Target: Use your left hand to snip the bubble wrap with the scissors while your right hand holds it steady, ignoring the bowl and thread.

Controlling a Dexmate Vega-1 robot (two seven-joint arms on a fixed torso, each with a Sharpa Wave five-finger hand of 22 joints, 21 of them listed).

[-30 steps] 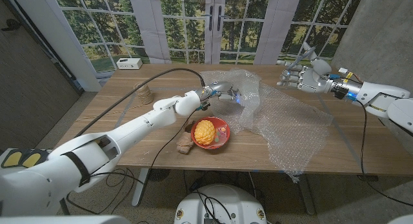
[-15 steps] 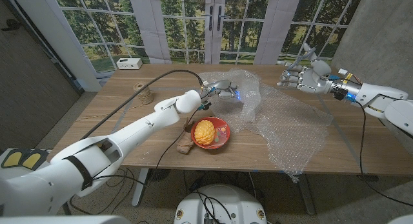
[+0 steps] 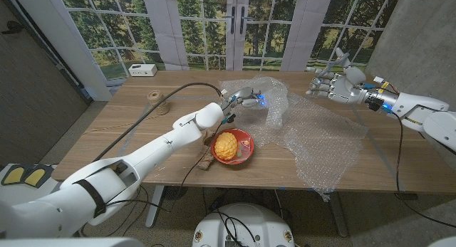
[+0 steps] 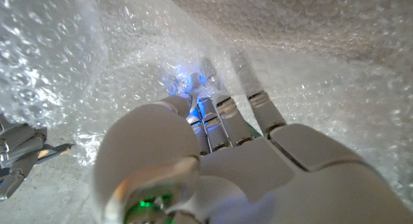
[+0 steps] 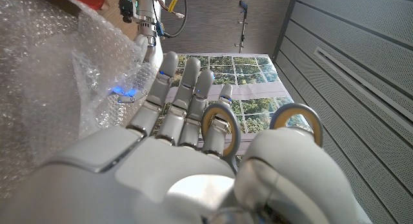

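A large clear bubble wrap sheet [image 3: 313, 140] lies crumpled over the table's middle and right. My left hand [image 3: 248, 98] reaches into its far left edge, where a blue light glows at the fingertips. In the left wrist view its fingers [image 4: 222, 117] push straight into the bubble wrap [image 4: 310, 43]; whether they hold anything is hidden by the plastic. My right hand [image 3: 335, 83] hovers at the far right, holding the scissors by their handles, clear of the wrap. The right wrist view shows that hand [image 5: 193, 146] with bubble wrap [image 5: 45, 69] beyond it.
A red bowl [image 3: 249, 137] holding a yellow object sits near the front edge, just under my left forearm. A small brown object [image 3: 204, 160] lies beside it. A spool of thread [image 3: 154, 97] stands at the left and a white box [image 3: 142, 70] at the far left corner.
My left hand has edged farther across the table into the wrap, and the wrap beside it has bunched up. The right hand has barely moved.
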